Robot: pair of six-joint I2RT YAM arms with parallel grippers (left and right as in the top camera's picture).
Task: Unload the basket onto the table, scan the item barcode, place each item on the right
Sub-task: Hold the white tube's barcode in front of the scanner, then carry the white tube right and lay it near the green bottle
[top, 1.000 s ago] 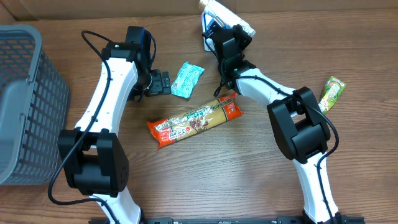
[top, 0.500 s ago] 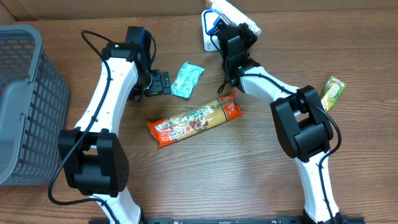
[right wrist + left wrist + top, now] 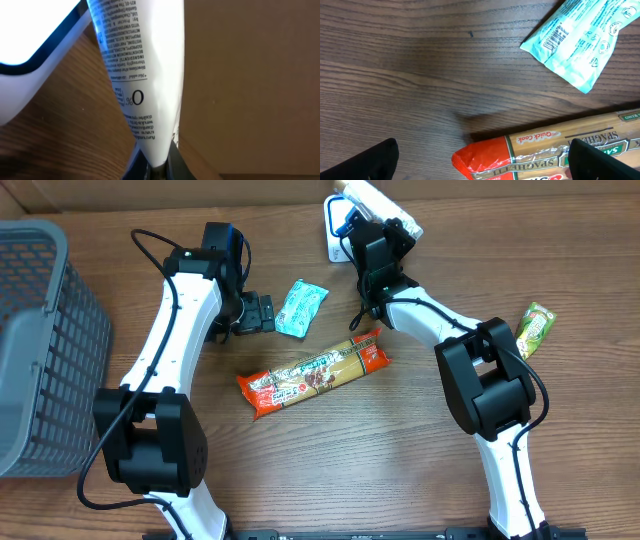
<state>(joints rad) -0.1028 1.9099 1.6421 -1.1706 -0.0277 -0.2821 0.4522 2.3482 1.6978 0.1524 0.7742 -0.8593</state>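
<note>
left gripper (image 3: 270, 313) gapes wide beside the teal sachet (image 3: 301, 307), spaghetti packet (image 3: 315, 372) central on the worktop (image 3: 330, 470); grey basket (image 3: 70, 350) at its left edge, green packet (image 3: 535, 330) near its right. at the far edge right gripper (image 3: 157, 169) clamps a white tube (image 3: 385, 205) beside the scanner (image 3: 334, 238).

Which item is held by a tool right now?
The white tube, pinched in the right tool; the teal packet, spaghetti and green packet lie loose on the table.

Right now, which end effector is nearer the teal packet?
Left. The left end effector sits open right beside the teal packet. The right end effector is farther away toward the back, shut on a white tube.
</note>
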